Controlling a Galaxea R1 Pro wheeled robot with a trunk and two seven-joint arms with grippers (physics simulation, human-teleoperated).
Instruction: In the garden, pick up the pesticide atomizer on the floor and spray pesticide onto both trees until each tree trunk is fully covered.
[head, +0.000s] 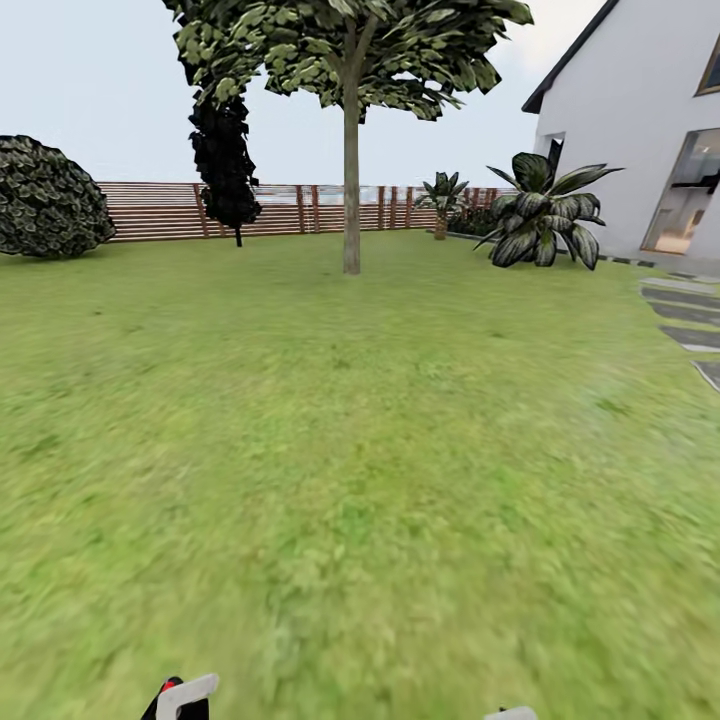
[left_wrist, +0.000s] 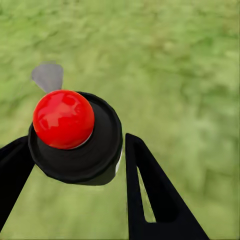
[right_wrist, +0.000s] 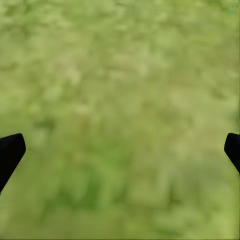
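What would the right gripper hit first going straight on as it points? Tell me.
The lawn. The right gripper is open, holding nothing, and its wrist view shows grass alone past the fingertips; how far off is unclear.

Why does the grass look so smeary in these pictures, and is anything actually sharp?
Head view: the near lawn is a soft smear, while the tree trunk and fence stay crisp. Left wrist view: the red-topped atomizer is sharp, the grass behind blurred. Right wrist view: the grass is blurred all over.
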